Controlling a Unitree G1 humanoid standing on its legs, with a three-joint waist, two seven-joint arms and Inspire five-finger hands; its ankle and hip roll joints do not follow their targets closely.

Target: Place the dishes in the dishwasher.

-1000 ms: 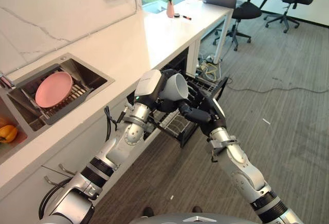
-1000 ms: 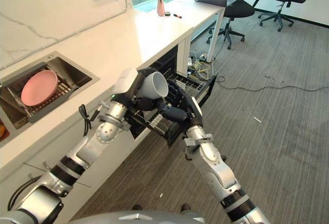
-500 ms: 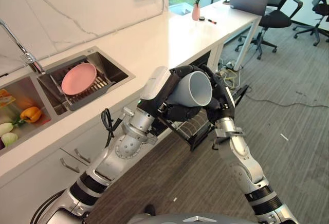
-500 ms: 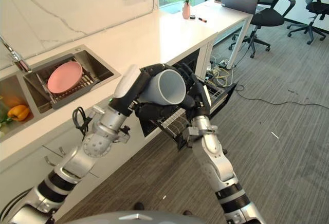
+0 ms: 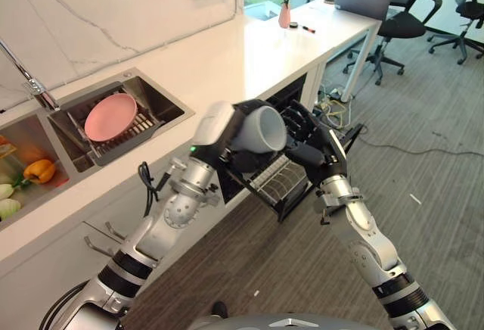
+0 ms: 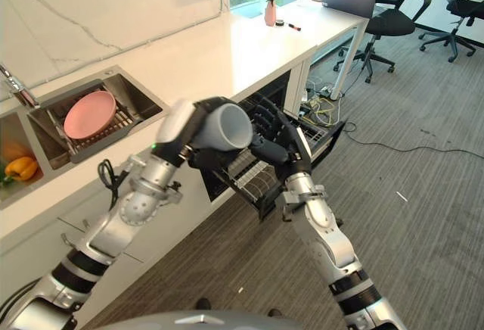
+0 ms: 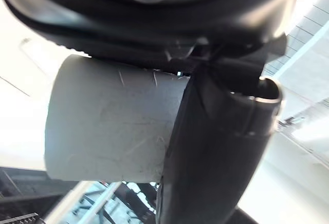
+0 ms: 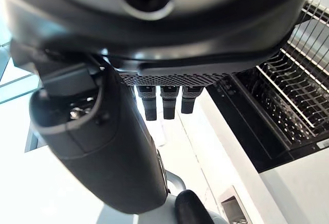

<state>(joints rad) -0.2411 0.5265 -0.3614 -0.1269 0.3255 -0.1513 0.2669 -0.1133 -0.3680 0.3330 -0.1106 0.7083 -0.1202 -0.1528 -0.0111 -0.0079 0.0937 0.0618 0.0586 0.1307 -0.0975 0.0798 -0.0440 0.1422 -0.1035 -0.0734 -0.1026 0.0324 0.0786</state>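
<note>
Half a second ago the cup (image 5: 261, 129) was up high in mid-frame with the right hand (image 5: 308, 144) pressed close against its rim; now it sits about as high and a little left of centre, and the right hand has drawn slightly off to the cup's right, fingers spread and relaxed, holding nothing. The whole view has also shifted, so part of that change is the camera's. The left hand (image 5: 227, 129) has its fingers curled round the grey cup, thumb (image 7: 216, 147) across its side in the left wrist view. This reads as the cup being held above the rack (image 5: 276, 182), which stands pulled out of the dishwasher (image 5: 291, 103) just below and behind the cup, so the placing step looks close but not yet done. The cup lies on its side: its long axis runs roughly level, from left to right in the frame, mouth toward the right hand. A pink plate (image 5: 110, 116) waits in the sink (image 5: 162, 95), upper left.
</note>
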